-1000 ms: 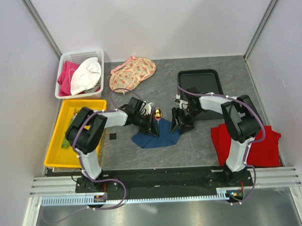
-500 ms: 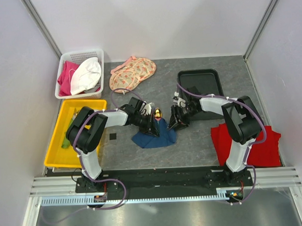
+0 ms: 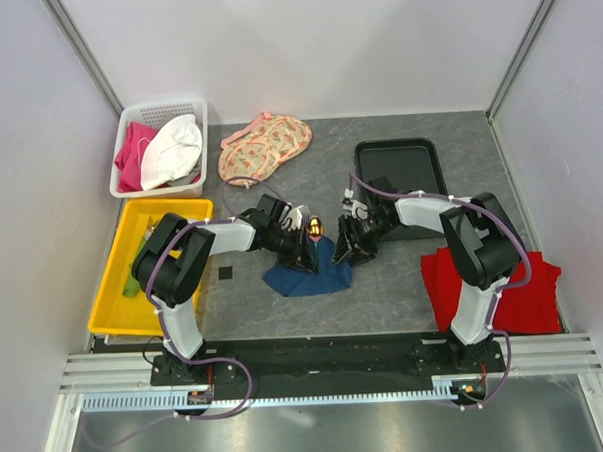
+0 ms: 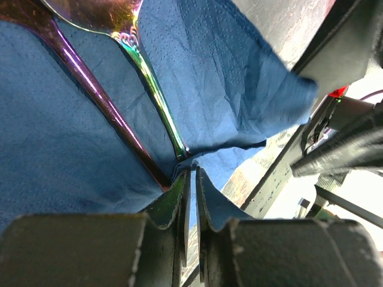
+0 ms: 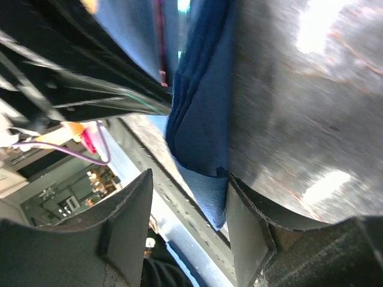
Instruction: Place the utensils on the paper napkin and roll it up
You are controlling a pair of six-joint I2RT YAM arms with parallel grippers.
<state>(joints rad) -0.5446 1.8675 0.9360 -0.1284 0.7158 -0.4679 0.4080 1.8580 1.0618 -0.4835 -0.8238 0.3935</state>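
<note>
The napkin [image 4: 60,155] is matt blue paper, finely dimpled and softly creased. The utensils [image 4: 157,95] are polished metal, their handles glossy with a rainbow sheen. The fingers [image 4: 78,251] of the left gripper [image 4: 190,179] are matt, grainy black plastic. The table [image 5: 299,89] is smooth, mottled grey with a dull gloss. The bin [image 3: 118,269] is glossy yellow plastic, the basket [image 3: 166,105] white plastic, the tray [image 3: 419,161] matt black, and the cloth [image 3: 510,297] soft red fabric.

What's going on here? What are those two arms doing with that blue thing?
Two robot arms are wrapping cutlery in a napkin. The utensils lie on the blue paper napkin, whose right side is bunched into a fold. The left claw appears to pinch the napkin by the handle ends. The right claw is open and straddles the folded edge. The roll is not finished.
</note>
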